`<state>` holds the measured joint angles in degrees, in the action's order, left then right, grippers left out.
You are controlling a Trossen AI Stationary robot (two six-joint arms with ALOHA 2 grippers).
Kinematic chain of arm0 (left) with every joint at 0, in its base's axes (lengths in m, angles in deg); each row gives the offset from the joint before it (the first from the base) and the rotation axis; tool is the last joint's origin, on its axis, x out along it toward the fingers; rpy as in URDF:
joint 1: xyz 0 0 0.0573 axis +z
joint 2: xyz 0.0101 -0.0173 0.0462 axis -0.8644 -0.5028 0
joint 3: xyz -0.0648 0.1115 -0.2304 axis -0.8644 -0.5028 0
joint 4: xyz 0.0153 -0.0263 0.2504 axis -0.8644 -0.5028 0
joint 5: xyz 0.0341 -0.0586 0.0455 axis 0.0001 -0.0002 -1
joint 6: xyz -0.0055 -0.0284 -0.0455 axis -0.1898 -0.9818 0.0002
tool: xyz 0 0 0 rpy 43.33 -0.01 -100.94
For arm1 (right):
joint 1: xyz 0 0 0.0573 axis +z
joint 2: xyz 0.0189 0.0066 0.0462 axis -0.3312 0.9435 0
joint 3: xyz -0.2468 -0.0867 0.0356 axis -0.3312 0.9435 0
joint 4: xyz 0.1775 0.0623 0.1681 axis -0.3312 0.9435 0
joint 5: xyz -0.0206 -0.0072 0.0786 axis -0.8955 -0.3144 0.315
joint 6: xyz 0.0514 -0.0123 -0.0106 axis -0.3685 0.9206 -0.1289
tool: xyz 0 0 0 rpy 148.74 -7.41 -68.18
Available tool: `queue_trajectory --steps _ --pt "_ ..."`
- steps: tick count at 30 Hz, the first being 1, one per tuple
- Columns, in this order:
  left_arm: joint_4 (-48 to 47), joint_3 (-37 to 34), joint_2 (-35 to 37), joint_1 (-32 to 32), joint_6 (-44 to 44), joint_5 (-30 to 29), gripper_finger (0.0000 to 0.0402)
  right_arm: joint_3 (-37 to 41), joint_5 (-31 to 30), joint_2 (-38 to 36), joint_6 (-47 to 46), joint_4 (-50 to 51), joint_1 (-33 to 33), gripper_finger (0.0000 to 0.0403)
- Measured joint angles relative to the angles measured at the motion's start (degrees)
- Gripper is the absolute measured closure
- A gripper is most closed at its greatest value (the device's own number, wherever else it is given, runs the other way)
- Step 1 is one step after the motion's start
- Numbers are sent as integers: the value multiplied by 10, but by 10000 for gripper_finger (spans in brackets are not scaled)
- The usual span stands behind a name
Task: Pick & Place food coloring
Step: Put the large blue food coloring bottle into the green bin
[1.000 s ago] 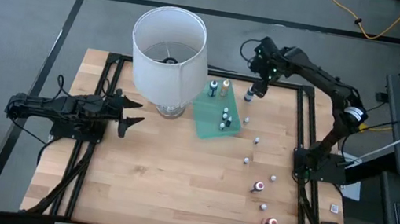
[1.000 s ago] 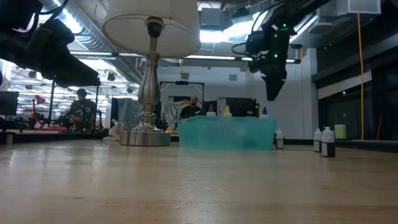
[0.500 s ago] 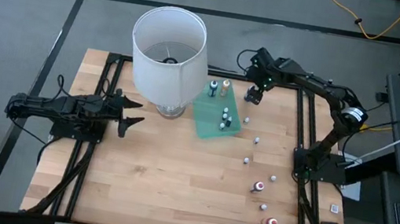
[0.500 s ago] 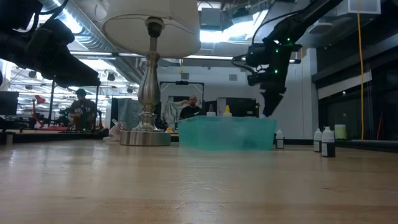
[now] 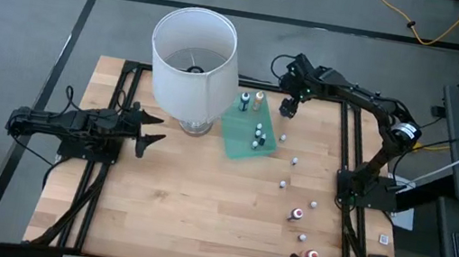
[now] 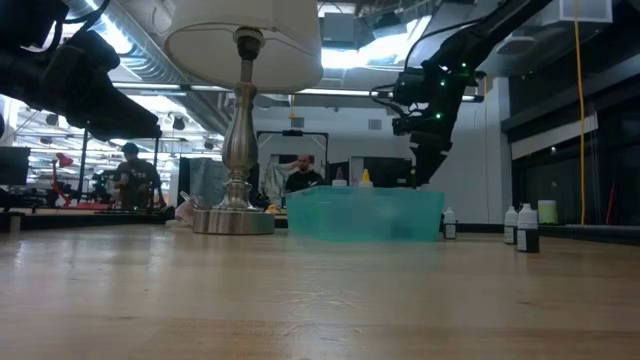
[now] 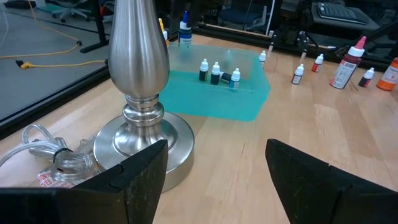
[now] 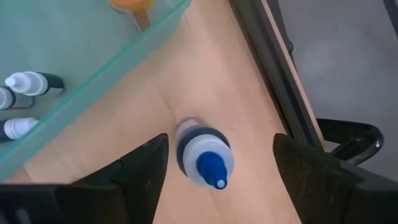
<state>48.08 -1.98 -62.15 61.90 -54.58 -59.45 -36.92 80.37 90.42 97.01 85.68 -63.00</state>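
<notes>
right gripper [image 8: 214,163] released above a blue-capped bottle [image 8: 205,160]; left gripper [image 5: 145,129] released, waiting

Wooden table [image 5: 182,203]: lamp [image 5: 192,59], tray [image 5: 246,129], bottles [image 5: 296,214]

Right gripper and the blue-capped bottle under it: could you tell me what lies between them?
Nothing: in the right wrist view the open right gripper straddles the blue-capped bottle, with bare wooden table and the green tray showing around it.

overhead, table-level, two wrist views, shared tray [image 5: 247,129]
</notes>
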Motion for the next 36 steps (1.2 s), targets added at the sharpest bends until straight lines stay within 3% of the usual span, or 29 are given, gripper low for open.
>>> queue_trajectory --steps 21,36 --pt "0 0 0 0 0 0 133 0 5 19 -12 -5 -13 118" --pt "0 0 0 0 0 0 133 -1 17 26 -13 13 -14 206"
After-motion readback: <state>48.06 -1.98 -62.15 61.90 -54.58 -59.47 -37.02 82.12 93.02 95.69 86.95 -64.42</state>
